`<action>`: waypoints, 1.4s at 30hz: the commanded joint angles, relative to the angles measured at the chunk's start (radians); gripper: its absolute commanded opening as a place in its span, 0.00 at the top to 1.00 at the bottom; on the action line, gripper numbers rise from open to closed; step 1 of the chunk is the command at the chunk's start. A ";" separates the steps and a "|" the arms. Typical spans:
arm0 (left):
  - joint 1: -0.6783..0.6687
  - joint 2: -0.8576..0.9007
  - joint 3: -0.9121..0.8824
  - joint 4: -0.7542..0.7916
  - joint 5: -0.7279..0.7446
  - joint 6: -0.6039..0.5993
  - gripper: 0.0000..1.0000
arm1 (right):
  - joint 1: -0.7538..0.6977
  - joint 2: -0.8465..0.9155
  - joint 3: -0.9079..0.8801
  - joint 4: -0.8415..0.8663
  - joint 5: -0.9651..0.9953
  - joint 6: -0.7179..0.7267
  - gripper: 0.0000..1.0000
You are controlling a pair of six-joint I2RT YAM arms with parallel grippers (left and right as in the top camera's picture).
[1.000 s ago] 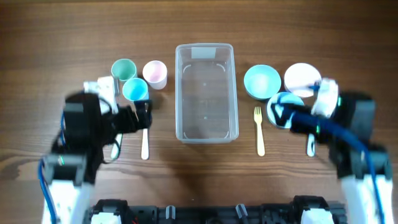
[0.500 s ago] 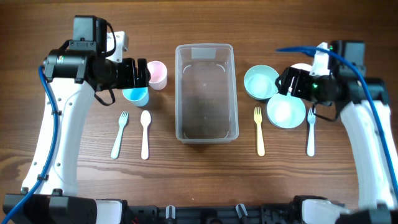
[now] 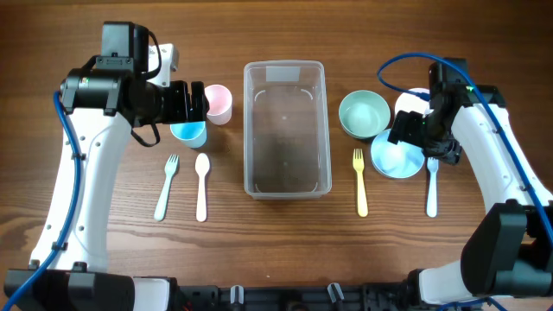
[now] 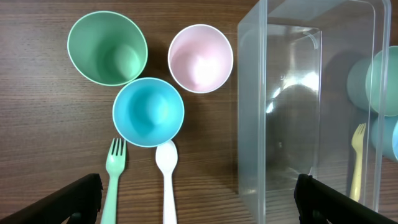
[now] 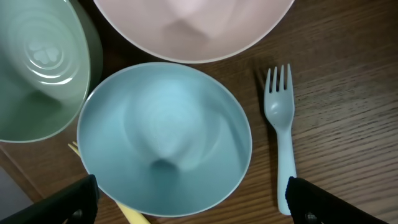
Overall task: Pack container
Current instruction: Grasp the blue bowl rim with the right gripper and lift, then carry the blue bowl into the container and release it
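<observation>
Hovering with both pincers spread wide and gripping nothing, I see the container (image 3: 251, 130) standing empty between my arms, with nothing packed yet.

My right pincer (image 5: 198, 200) hangs over the blue bowl (image 5: 165, 137), on the container's right. That bowl is crowded. The green bowl (image 5: 34, 62) sits against it on the side nearer the container. The pale pink bowl (image 5: 193, 25), farther out from the container, touches or overlaps its edge; I cannot tell which. The yellow fork (image 3: 360, 181) seems to slip under its rim on the container side. If I pinch the rim there, I expect a finger to catch that fork or shove the green bowl towards the container wall. The blue fork (image 5: 280, 124) lies just beside the bowl on the side away from the container and could be swept askew. A smooth, sloped rim may also slide out of a shallow pinch.

My left pincer (image 4: 202, 200) hangs on the container's left, above three bunched cups: the green cup (image 4: 107, 48), the pink cup (image 4: 200, 57) and the blue cup (image 4: 148, 112). The green and blue ones look to be touching, with the pink one nearest the container. A finger lowered between the pink cup and the green one would find only a narrow gap, so I would likely tip one or knock the pink cup into the container, which looks light enough to skid.
</observation>
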 commanded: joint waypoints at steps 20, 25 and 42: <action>-0.003 0.002 0.016 0.018 -0.002 0.020 0.00 | -0.025 0.041 -0.276 0.236 0.006 0.146 0.55; -0.003 0.002 0.016 0.018 -0.002 0.020 0.00 | -0.025 0.040 -0.279 0.261 0.018 0.144 0.96; -0.003 0.002 0.016 0.018 -0.002 0.020 0.00 | 0.197 -0.435 -0.002 0.182 -0.267 -0.094 0.96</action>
